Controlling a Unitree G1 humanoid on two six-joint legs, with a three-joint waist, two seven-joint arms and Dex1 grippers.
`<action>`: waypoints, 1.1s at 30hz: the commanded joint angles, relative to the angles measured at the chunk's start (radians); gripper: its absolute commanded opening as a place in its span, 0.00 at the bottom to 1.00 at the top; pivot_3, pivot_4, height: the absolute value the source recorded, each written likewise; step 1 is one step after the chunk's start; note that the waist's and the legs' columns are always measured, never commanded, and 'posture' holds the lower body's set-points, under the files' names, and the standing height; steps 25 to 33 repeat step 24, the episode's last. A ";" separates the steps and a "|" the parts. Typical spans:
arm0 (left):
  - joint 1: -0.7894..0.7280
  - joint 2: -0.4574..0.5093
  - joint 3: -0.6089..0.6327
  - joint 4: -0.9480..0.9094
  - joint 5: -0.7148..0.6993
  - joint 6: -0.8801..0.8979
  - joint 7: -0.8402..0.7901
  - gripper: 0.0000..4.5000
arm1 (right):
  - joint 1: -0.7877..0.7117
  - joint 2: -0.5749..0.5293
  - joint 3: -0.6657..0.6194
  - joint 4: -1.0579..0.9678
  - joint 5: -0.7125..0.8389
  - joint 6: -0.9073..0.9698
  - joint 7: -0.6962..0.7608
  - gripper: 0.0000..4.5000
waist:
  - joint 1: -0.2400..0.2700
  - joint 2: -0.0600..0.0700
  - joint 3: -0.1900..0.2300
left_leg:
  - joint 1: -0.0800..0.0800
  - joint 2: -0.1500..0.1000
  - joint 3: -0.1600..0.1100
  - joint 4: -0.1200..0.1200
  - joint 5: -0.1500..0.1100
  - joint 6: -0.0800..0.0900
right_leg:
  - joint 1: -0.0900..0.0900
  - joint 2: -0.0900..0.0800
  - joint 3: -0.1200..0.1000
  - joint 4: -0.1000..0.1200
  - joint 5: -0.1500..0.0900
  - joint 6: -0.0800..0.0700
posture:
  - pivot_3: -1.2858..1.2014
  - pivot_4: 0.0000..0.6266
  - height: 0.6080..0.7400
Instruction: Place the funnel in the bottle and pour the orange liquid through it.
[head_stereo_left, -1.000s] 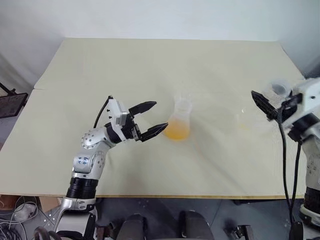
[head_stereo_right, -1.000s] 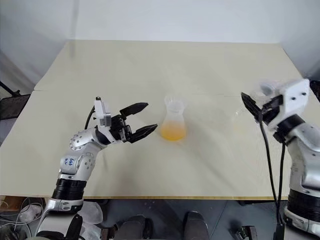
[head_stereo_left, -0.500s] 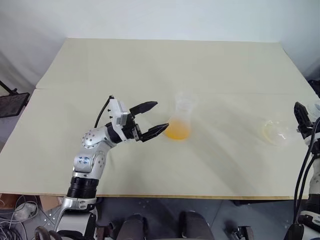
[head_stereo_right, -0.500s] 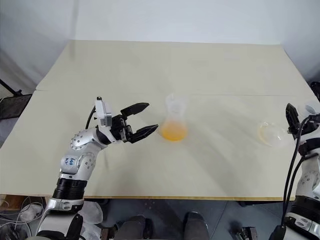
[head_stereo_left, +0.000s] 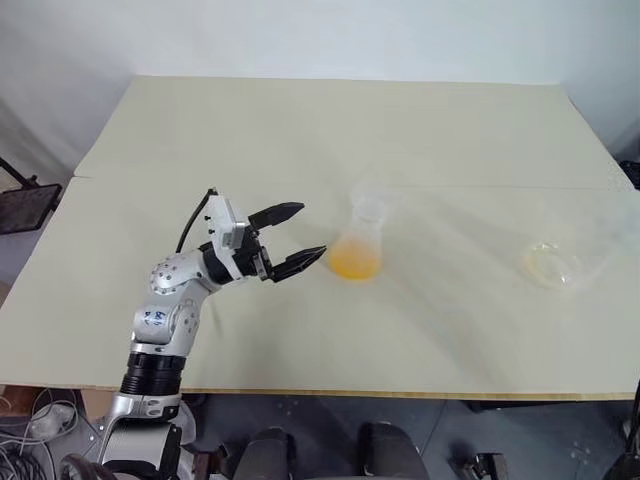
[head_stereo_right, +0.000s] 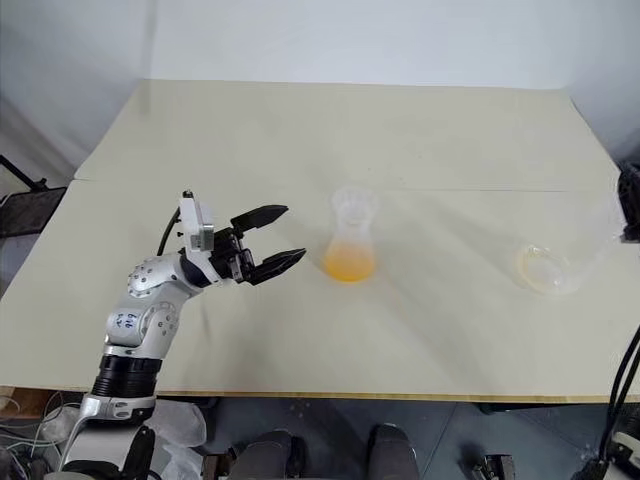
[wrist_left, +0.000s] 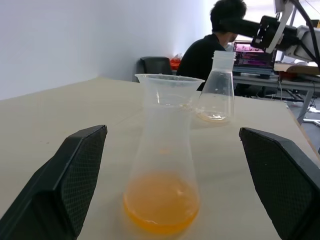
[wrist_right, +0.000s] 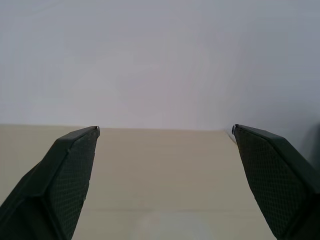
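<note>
The bottle (head_stereo_left: 357, 248), a small clear conical flask, stands upright mid-table with the orange liquid (head_stereo_left: 354, 264) pooled in its base. The see-through funnel (head_stereo_left: 367, 207) sits in its neck, and its round mouth (wrist_left: 169, 82) shows in the left wrist view. My left gripper (head_stereo_left: 311, 230) hangs open just left of the bottle, fingers level and aimed at it without touching. My right gripper (wrist_right: 165, 175) is open and empty, facing the table's far edge and the wall.
A larger clear flask (head_stereo_left: 552, 264) stands on the table at the right, holding only a yellowish trace at its bottom. The table (head_stereo_left: 300, 140) is bare elsewhere. In the left wrist view a person (wrist_left: 210, 47) sits at a desk beyond the table.
My right gripper opened and let go of the larger flask, which now stands on the table at the right. The right arm drew off to the right edge. The left arm drew back slightly to the left.
</note>
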 joint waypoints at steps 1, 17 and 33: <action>-0.021 0.035 0.024 0.009 -0.005 -0.012 -0.029 1.00 | -0.057 -0.070 0.002 -0.118 0.054 -0.013 0.049 0.99 | 0.001 0.000 0.000 | 0.000 0.000 0.000 0.000 0.000 0.000 | -0.001 0.000 0.001 0.000 0.000 0.000 | 0.52 0.24 1.00; 0.143 0.296 0.039 0.003 0.101 -0.124 -0.195 1.00 | 0.430 -0.046 0.460 -0.440 -0.092 -0.166 0.581 0.99 | 0.022 -0.001 0.001 | -0.002 -0.001 -0.001 0.001 -0.001 0.001 | 0.000 -0.001 -0.002 -0.001 0.000 0.000 | 0.52 0.24 1.00; 0.204 0.283 0.056 -0.024 0.122 -0.181 -0.140 1.00 | 0.539 -0.061 0.419 -0.337 -0.159 -0.310 0.673 0.99 | 0.027 -0.001 0.001 | 0.001 0.000 -0.002 0.001 -0.001 0.001 | 0.003 0.000 -0.002 -0.003 0.000 0.000 | 0.52 0.24 1.00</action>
